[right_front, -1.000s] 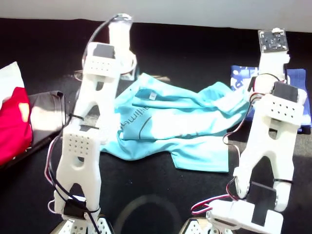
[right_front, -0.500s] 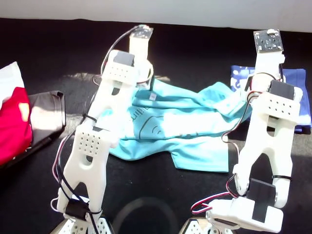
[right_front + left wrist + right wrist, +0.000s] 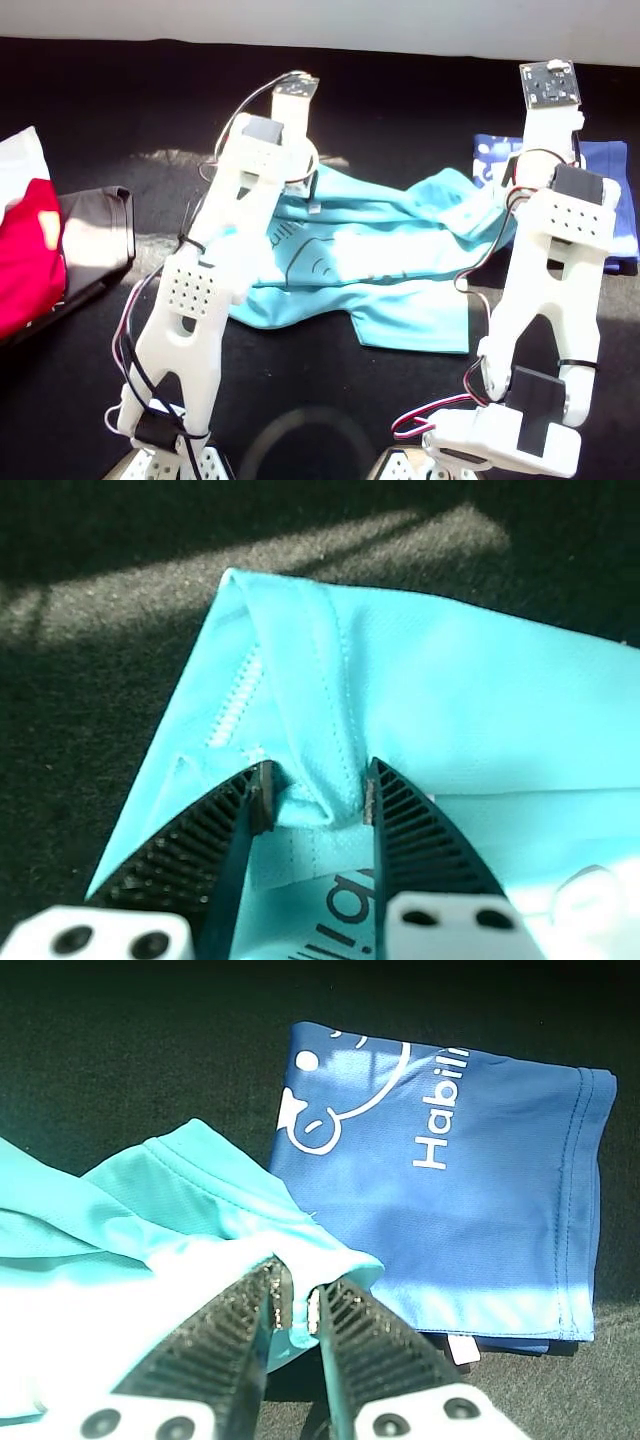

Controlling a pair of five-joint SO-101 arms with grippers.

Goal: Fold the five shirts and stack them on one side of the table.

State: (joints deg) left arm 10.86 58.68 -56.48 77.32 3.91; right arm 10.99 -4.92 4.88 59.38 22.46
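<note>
The turquoise shirt (image 3: 380, 270) lies crumpled on the table (image 3: 400, 90), long axis running 9 to 3 o'clock. The left gripper (image 3: 316, 792) is closing on a fold at its 10 o'clock corner; the right gripper (image 3: 297, 1305) clamps its 2 o'clock edge (just beside the folded blue shirt (image 3: 470, 1180)). Each is at its nearer end, placed to stretch it flat.

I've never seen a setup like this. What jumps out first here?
A crumpled turquoise shirt sprawls across the middle of the black table. Each white arm is at work on it: the left hand closing on a stitched fold at one end, the right hand pinching the other end, beside a folded blue shirt. A red cloth lies at the table's left edge.
</note>
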